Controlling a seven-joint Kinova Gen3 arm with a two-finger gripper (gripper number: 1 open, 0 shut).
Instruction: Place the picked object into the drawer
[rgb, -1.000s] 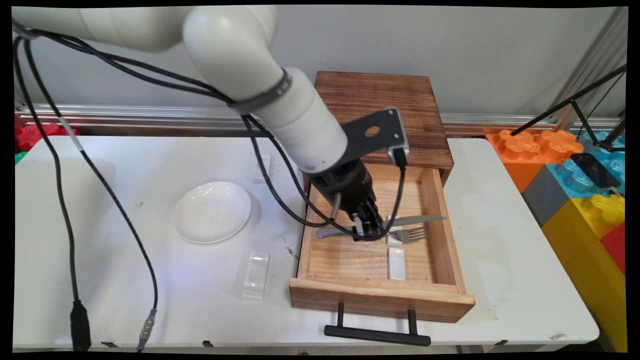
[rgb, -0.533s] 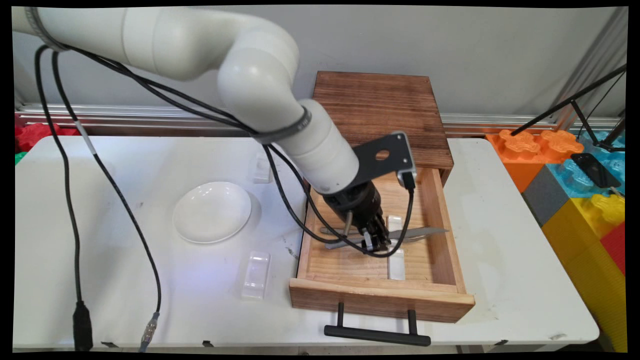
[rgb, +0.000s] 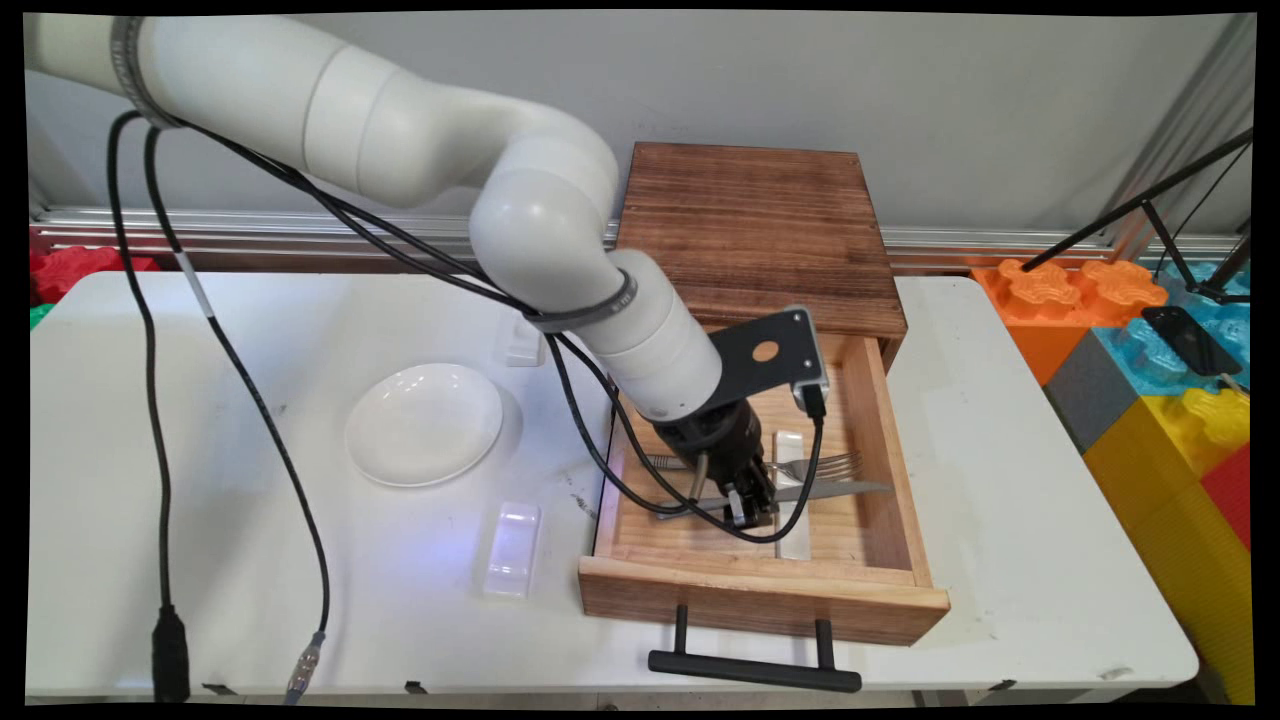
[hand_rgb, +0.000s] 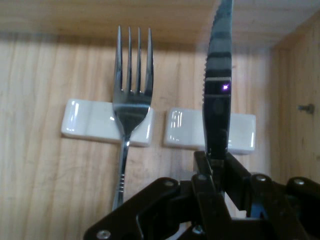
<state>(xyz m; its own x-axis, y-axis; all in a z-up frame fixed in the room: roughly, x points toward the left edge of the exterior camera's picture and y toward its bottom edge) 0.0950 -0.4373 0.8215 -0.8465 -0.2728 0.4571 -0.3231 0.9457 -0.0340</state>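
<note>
My gripper (rgb: 752, 507) is down inside the open wooden drawer (rgb: 890, 540), and its fingers (hand_rgb: 210, 172) are clamped on the handle end of one knife (rgb: 840, 489), whose blade runs out to the right toward the drawer's right wall. In the hand view the knife (hand_rgb: 218, 95) rises straight from between my fingers and crosses over one white cutlery rest (hand_rgb: 240, 132). One fork (rgb: 820, 465) lies just beyond the knife, on its far side, tines pointing right; in the hand view it sits across the other white rest (hand_rgb: 85, 120). So I count two white rests inside the drawer, side by side: the far one (rgb: 789, 443) under the fork and the near one (rgb: 795, 545) under the knife. I cannot tell whether the blade touches its rest or hangs just above it. The drawer sticks out toward the near edge of the table (rgb: 1000, 560) from a dark wooden cabinet (rgb: 760, 220), with one black bar handle (rgb: 755, 670) on its front. Out on the table to the left I count one white plate (rgb: 424, 423), one more white rest (rgb: 512, 549) near the drawer's left front corner, and another (rgb: 523, 343) farther back, partly hidden by my arm. That makes four rests, one fork, one knife, one plate.
</note>
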